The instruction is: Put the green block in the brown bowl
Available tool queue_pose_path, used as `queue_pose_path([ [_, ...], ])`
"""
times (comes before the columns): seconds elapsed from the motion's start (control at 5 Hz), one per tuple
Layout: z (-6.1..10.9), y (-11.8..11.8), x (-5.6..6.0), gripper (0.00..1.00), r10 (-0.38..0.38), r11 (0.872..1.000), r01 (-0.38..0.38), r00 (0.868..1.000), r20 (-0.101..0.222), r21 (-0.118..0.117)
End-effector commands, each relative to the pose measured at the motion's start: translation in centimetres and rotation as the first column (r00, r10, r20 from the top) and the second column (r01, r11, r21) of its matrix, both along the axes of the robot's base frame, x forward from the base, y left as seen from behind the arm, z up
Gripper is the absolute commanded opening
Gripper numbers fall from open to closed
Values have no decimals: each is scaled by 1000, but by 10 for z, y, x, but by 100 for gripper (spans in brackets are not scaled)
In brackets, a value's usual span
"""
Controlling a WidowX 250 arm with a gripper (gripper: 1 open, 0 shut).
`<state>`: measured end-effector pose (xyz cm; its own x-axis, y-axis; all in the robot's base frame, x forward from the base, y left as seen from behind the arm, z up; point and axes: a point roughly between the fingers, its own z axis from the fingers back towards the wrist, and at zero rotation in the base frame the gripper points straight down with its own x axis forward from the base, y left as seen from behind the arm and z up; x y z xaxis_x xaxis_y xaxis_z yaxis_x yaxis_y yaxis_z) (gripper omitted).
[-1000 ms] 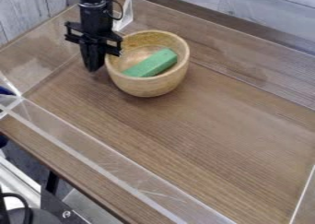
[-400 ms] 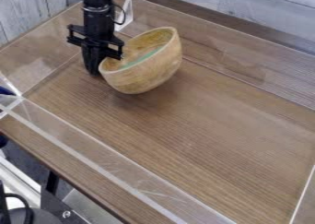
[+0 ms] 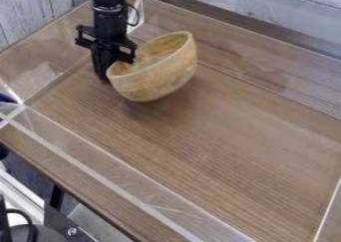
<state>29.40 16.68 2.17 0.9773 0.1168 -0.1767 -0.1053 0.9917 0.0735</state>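
The brown bowl (image 3: pixel 155 71) lies at the back left of the table, tipped over. Its rounded outer wall faces the camera and its opening turns up and away to the left. The green block is hidden behind the bowl's raised near wall. My gripper (image 3: pixel 108 73) comes straight down from above at the bowl's left rim. Its dark fingers are shut and touch the rim. I cannot tell whether they pinch the rim or only press on it.
The wooden table (image 3: pixel 200 146) is fenced by low clear plastic walls, one along the front left edge (image 3: pixel 80 166). Light wall panels rise behind the table at the back.
A second ago the bowl stood upright with the green block lying in it. It has since tipped up on the side away from the gripper, hiding the block. The gripper shifted slightly right.
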Motion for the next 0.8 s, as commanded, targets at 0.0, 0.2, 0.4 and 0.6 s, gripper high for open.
queue_pose_path([
  [0.0, 2, -7, 9, 0, -21, 1000, 21, 1000, 13, 11],
  [0.2, 0, -8, 11, 0, -27, 1000, 27, 1000, 6, 12],
  [0.4, 0, -9, 13, 0, -31, 999, 31, 1000, 1, 11],
  [0.6, -1, -11, 15, 0, -36, 999, 36, 999, -5, 11],
])
